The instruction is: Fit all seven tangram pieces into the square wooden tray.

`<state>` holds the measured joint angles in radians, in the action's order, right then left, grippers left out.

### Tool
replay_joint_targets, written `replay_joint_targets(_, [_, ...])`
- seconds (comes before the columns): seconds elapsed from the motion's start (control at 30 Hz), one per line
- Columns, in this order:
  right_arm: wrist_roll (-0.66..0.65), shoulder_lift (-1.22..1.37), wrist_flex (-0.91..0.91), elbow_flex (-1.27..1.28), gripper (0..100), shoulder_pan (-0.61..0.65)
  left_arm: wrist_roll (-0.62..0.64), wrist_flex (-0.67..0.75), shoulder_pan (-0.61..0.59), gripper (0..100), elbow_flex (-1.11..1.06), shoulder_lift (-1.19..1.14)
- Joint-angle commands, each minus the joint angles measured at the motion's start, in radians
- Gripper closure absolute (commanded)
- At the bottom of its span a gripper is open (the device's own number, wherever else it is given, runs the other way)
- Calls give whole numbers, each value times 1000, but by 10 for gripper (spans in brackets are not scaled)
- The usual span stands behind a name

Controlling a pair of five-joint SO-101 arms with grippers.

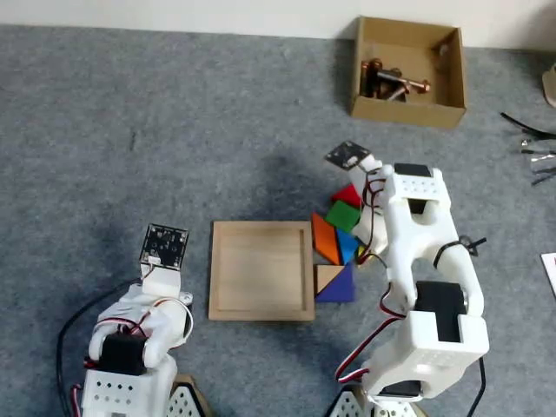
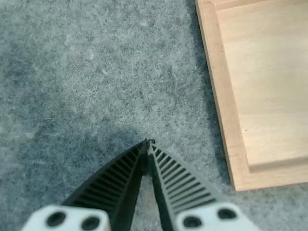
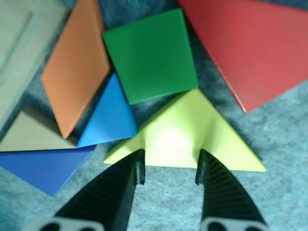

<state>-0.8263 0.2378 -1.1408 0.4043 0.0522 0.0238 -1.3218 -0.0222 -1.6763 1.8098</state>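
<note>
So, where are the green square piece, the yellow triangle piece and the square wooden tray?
green square piece [image 3: 150,55], right wrist view, centre of face
yellow triangle piece [image 3: 185,131], right wrist view, centre of face
square wooden tray [image 2: 224,96], left wrist view, raised rim

- Noted grey cloth table covering [image 1: 130,130]: felt-like, fuzzy, matt.
- Recorded square pale wooden tray [image 2: 221,96]: bare wood, smooth, matt, faint grain.
- Found yellow triangular piece [image 3: 185,130], red triangular piece [image 3: 250,43], green square piece [image 3: 149,55], orange parallelogram piece [image 3: 77,67], light blue triangular piece [image 3: 110,115] and dark blue triangular piece [image 3: 43,166]: painted, smooth, satin; soft glare on the yellow.
- Logged tan triangular piece [image 3: 29,134]: unpainted wood look, matt.
- Checked left gripper [image 2: 148,142] and right gripper [image 3: 169,168]: black ribbed plastic, matt.
- Noted white arm housings [image 1: 426,226]: smooth plastic, slight sheen.
- Recorded brown cardboard box [image 1: 404,113]: plain board, matt; copper-coloured metal parts [image 1: 391,85] inside, glossy.
</note>
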Motion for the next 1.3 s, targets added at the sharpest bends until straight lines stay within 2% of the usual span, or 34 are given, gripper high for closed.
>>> replay_joint_targets(0.0, [20, 79, -30, 35, 847, 38, 6, -6, 7, 995, -19, 5])
replay_joint_targets(0.17, [215, 79, -25, 25, 847, 12, 6, -6, 7, 995, -19, 5])
replay_joint_targets(0.63, [213, 74, -31, -10, 847, 2, 6, -6, 7, 995, -19, 5])
replay_joint_targets(0.87, [568, 76, -38, -165, 847, -1, 6, -6, 7, 995, -19, 5])
replay_joint_targets(1.0, [624, 77, -199, -320, 847, 2, 6, -6, 7, 995, -19, 5])
replay_joint_targets(1.17, [895, 84, -257, -466, 847, 4, 6, -6, 7, 995, -19, 5])
replay_joint_targets(1.27, [977, 84, -255, -481, 847, 13, 6, -6, 7, 995, -19, 5])
